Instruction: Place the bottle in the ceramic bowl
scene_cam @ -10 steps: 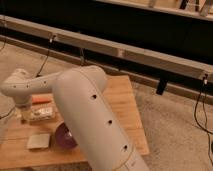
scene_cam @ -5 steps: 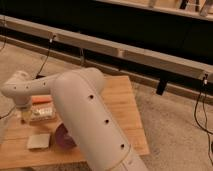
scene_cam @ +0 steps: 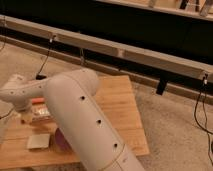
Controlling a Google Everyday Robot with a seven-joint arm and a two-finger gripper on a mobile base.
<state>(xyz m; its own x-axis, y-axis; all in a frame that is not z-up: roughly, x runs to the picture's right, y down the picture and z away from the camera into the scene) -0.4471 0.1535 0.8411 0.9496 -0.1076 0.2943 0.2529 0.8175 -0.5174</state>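
The bottle (scene_cam: 42, 115), small and clear with a pale label, lies on its side at the left of the wooden table (scene_cam: 120, 107). The gripper (scene_cam: 26, 118) hangs from the white rounded wrist (scene_cam: 19, 93) and sits right at the bottle's left end; I cannot tell whether it touches the bottle. The ceramic bowl (scene_cam: 60, 142), dark purple, shows only as a sliver in front of the bottle. The rest of it is hidden behind my big white arm (scene_cam: 85, 125).
A flat grey-beige sponge (scene_cam: 38, 141) lies left of the bowl. A slim orange object (scene_cam: 38, 102) lies just behind the bottle. A long metal rail (scene_cam: 125, 50) and black cables (scene_cam: 202, 112) run behind and right of the table.
The wrist end has sunk slightly toward the bottle. The bottle, the sponge and the bowl have not moved.
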